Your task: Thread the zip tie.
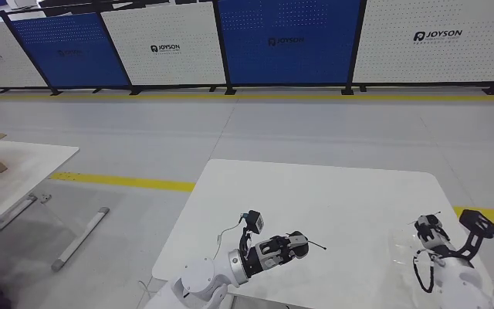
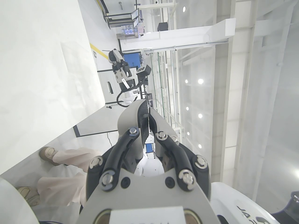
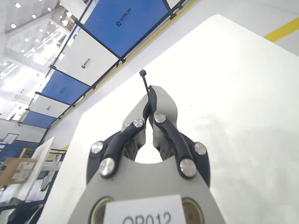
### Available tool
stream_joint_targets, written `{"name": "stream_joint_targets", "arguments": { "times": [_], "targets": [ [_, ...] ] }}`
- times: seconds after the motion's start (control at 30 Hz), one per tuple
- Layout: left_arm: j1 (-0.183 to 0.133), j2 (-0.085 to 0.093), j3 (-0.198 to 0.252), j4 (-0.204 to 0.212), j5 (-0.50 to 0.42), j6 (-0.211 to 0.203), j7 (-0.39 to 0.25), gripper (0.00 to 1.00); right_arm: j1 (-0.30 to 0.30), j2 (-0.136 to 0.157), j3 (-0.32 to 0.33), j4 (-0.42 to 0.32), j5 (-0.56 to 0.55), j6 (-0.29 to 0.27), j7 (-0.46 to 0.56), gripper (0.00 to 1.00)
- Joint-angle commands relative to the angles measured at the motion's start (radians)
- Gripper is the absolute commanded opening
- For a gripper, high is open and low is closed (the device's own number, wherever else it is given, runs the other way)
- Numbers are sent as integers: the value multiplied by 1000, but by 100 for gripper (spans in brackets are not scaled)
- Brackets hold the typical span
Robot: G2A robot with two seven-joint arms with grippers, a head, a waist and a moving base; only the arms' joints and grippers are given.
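My right gripper (image 3: 149, 92) is shut on a black zip tie (image 3: 145, 81). The tie's square head (image 3: 142, 72) sticks out past the fingertips, above the white table (image 3: 233, 82). In the top view this gripper (image 1: 427, 226) is at the table's near right, with the thin tie (image 1: 434, 215) poking out of it. The left wrist view shows it far off (image 2: 113, 54). My left gripper (image 1: 302, 246) is at the table's near left, shut on a thin black zip tie strip (image 1: 316, 247) whose end points to the right. Its ribbed pads (image 2: 143, 113) are pressed together. The two grippers are well apart.
A clear plastic sheet (image 1: 397, 249) lies on the white table (image 1: 324, 201) near the right arm. Another white table (image 1: 31, 162) stands at the far left across the floor. Blue and white partition panels (image 1: 285, 39) line the back.
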Motion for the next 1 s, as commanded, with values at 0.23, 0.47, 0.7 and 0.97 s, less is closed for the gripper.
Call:
{"name": "stream_joint_targets", "arguments": {
  "times": [0.23,0.47,0.7,0.97],
  "targets": [
    [0,0,0,0,0,0,0,0,7,-3,1,3,-7,1,0,0],
    [0,0,0,0,0,0,0,0,49,6,15,10,-218,1,282,0],
    [0,0,0,0,0,0,0,0,70,1,33,-58,-437,1,569,0],
    [0,0,0,0,0,0,0,0,135,-34,26,-16,-548,1,651,0]
  ]
}}
